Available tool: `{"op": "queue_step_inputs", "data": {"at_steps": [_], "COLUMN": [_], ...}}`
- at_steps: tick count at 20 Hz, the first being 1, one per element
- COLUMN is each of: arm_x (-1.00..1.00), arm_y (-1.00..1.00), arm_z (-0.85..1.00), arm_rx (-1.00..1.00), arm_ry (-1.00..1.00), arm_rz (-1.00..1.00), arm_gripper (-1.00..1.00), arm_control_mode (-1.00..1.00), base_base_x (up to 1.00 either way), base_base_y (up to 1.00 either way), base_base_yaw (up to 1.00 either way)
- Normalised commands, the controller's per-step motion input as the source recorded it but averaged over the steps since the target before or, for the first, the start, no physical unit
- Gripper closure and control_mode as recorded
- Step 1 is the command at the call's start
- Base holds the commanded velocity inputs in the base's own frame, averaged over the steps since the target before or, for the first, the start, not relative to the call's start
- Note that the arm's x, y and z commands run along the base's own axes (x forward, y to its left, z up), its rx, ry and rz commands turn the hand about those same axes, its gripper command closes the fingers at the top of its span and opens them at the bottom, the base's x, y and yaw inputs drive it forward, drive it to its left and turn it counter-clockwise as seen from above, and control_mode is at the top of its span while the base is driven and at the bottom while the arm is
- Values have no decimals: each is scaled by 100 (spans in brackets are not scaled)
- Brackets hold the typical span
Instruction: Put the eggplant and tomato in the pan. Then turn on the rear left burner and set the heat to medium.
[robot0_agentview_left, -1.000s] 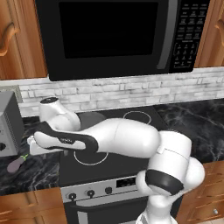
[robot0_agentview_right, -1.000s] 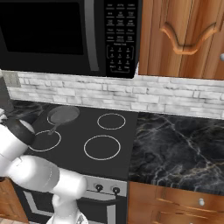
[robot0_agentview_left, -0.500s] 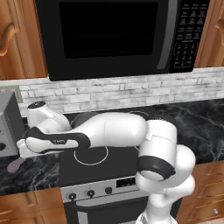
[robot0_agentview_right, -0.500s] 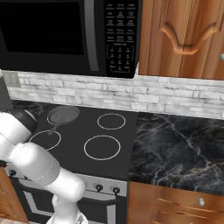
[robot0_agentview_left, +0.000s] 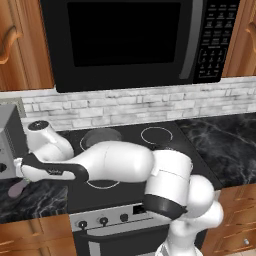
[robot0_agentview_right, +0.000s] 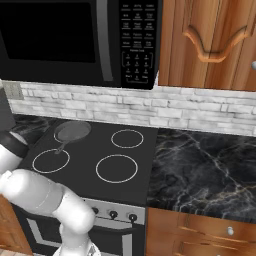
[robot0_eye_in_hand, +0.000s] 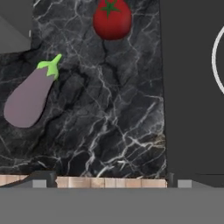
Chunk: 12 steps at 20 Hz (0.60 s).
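Red tomato (robot0_eye_in_hand: 112, 19) appears from the hand; pan (robot0_agentview_right: 72, 131) from the base.

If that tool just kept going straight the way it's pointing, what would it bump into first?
Most likely bare black marble counter. The open tool looks straight down on it; the eggplant lies off to one side and the tomato farther ahead, neither centred in its line.

Black microwave (robot0_agentview_left: 125, 42) mounted above cooktop (robot0_agentview_right: 100, 150); wood cabinets (robot0_agentview_right: 210, 45), white brick backsplash (robot0_agentview_right: 200, 112), marble counter (robot0_agentview_right: 205, 172).
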Motion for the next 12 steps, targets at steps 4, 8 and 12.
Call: {"op": "queue_step_inputs", "data": {"at_steps": [4,8,12], "arm_x": [0,0,3], "arm_y": [25,12,12], "arm_z": [0,-13,-41], "arm_rx": [15,0,0], "arm_ry": [-4,2,0], "arm_rz": [0,0,0], "arm_gripper": [-100,-100,-100], "arm_control_mode": [-100,-100,-100], "base_base_x": [0,0,0], "base_base_y": [0,0,0], "base_base_yaw": [0,0,0]}}
